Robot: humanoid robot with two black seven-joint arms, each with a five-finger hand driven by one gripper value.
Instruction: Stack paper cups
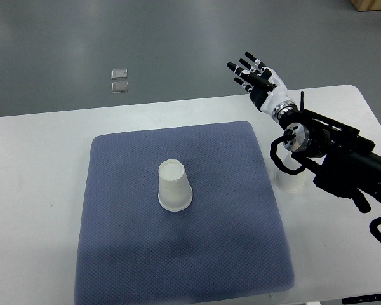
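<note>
A white paper cup (pixel 174 186) stands upside down near the middle of the blue-grey mat (pixel 127 241). A second white cup (pixel 291 180) sits on the white table just right of the mat, mostly hidden under my right forearm. My right hand (pixel 253 75) hovers past the table's far edge, above the mat's far right corner. Its fingers are spread and hold nothing. The left arm does not show.
The white table (pixel 38 190) carries the mat; its far edge runs behind the mat. Two small clear square pieces (pixel 119 80) lie on the grey floor beyond. My black right forearm (pixel 336 155) crosses the table's right side.
</note>
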